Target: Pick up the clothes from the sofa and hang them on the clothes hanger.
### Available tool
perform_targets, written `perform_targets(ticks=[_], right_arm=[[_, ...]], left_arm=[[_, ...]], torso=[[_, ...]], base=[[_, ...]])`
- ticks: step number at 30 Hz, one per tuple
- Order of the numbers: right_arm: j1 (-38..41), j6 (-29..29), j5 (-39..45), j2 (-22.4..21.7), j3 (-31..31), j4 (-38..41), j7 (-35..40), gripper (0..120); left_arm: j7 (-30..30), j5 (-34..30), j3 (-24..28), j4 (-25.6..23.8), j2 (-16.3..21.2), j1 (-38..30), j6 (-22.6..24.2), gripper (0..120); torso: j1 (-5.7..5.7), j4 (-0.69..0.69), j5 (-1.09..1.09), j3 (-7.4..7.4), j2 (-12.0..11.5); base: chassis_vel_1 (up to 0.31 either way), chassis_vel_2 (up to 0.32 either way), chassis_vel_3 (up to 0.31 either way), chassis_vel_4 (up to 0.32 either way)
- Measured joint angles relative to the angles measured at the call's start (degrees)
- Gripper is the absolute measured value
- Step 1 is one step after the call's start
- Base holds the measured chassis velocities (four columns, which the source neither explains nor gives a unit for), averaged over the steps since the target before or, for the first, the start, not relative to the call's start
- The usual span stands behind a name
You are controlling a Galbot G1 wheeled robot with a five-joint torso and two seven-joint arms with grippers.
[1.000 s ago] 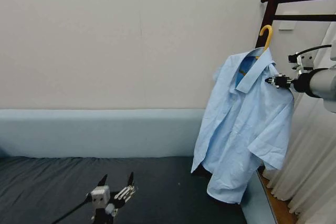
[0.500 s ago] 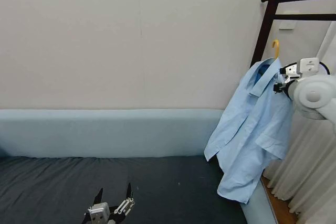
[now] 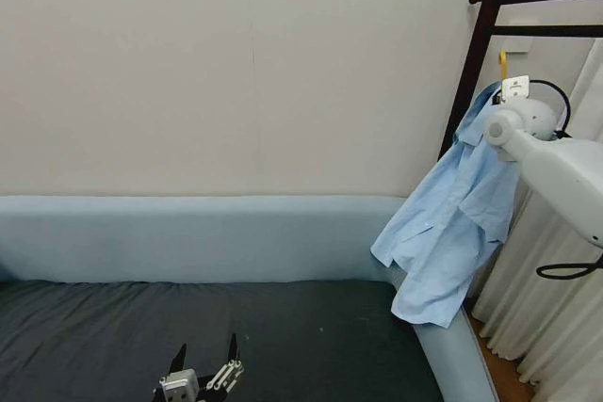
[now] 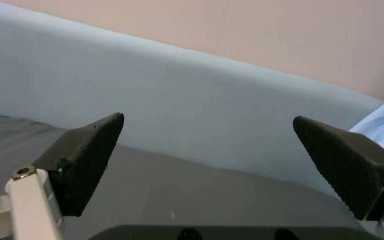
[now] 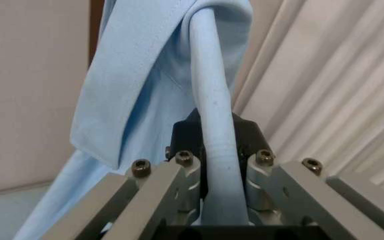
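2 pincers on record.

Head view: the left pincer (image 3: 202,378) hangs idle with its jaws wide, low over the dark seat of the sofa (image 3: 188,233). The right arm (image 3: 556,167) is raised, its wrist against the collar of the pale-blue shirt (image 3: 448,233). The shirt hangs clear of the seat and drapes below that wrist. A yellow hook (image 3: 503,65) stands just above the wrist. The dark wooden rack (image 3: 468,82) is just beyond, and its 2 crossbars run above the hook, which rests on neither.

Left wrist view: the left pincer (image 4: 212,165) is wide, with nothing between its fingers. The sofa's backrest lies ahead.

Right wrist view: the right pincer (image 5: 219,190) is clamped narrow on a smooth pale-blue fold of the shirt's cloth. The collar is beyond the fingertips, and the curtain (image 5: 325,75) is beside it.

Judgement: the carry to the rack is in hand. The next move calls for raising the hook over a crossbar and lowering it until it seats, before any release.

Obstructions: the rack's upright is close beside the hook, the curtain folds are behind it, and the cable (image 3: 565,270) loops under the arm.
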Motion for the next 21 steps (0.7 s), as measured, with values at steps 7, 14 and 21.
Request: perform_targets(ticks=[7, 14, 21], right_arm=[[3.73, 0.44, -1.92, 3.29, 0.01, -4.26, -3.97, 6], [9.32, 1.84, -3.12, 7.80, -0.53, -13.86, -6.78, 6], [12.96, 2.49, 1.87, 12.37, 3.64, -23.39, -6.79, 6]], left_arm=[[0.84, 2.44, -2.33, -1.05, 1.26, 0.17, 1.00, 100], [2.79, 3.91, -3.05, -1.41, 2.86, 1.38, -0.61, 100], [3.26, 4.18, -3.37, -2.82, 3.41, 2.37, -0.95, 100]], torso=[[0.00, 0.00, 0.00, 0.00, 0.00], [0.00, 0.00, -0.01, -0.01, 0.00], [-0.01, 0.00, 0.00, -0.01, 0.00]], base=[[0.000, 0.000, 0.000, 0.000], [0.000, 0.000, 0.000, 0.000], [0.000, 0.000, 0.000, 0.000]])
